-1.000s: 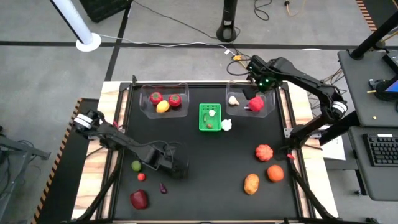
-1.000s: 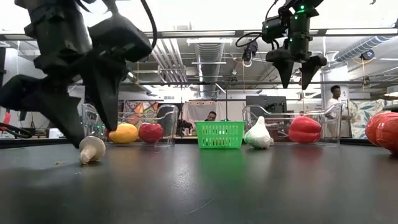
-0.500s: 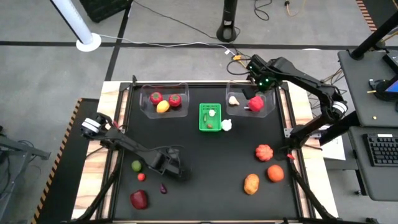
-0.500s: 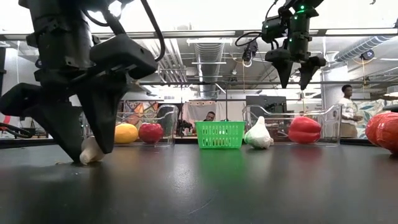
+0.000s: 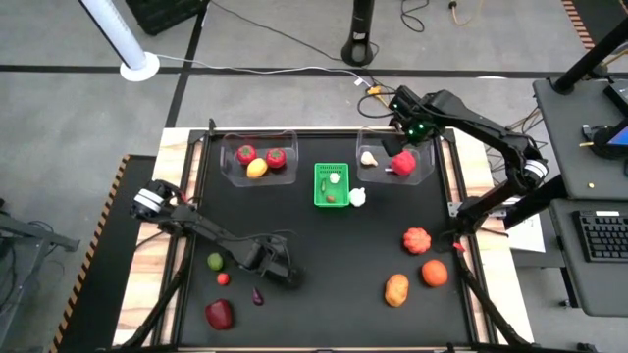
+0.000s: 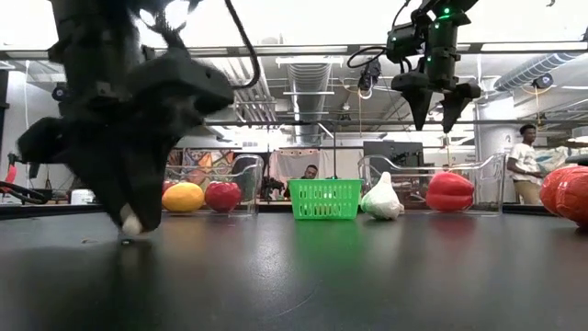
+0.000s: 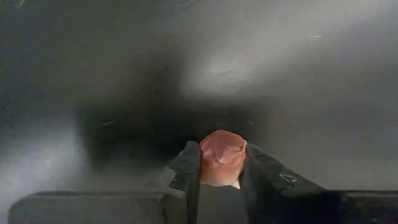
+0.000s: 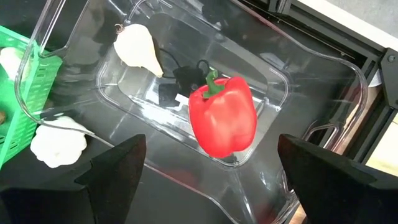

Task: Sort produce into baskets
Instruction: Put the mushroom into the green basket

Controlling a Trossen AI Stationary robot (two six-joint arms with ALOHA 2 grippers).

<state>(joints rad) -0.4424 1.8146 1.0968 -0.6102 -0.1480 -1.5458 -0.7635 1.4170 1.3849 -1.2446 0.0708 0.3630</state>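
Since the earlier frames, the left gripper (image 7: 219,180) has come down to the black table (image 5: 324,255) and its fingers (image 7: 189,174) have closed on a small pale mushroom (image 7: 222,157), which before lay free beside them. The mushroom now sits pinched between the two fingers, low on the table surface; in the low view only its pale lower part (image 6: 131,223) shows under the dark gripper.

Near this gripper, toward the left edge, lie a green fruit (image 5: 215,261), a small red piece (image 5: 223,278), a small purple piece (image 5: 258,296) and a dark red fruit (image 5: 219,314).

The right gripper (image 8: 211,171) hangs above the right clear bin (image 5: 424,175) with its fingers spread wide and holding nothing. In that bin lie a red pepper (image 8: 222,118) and a white garlic (image 8: 138,50). Another white piece (image 8: 59,143) rests on the table just beside the green basket (image 5: 331,185).

The left clear bin (image 5: 259,176) holds two red fruits and a yellow one. At the right side of the table stand a red-orange pumpkin (image 5: 417,239), an orange fruit (image 5: 434,272) and a brown potato (image 5: 396,288).
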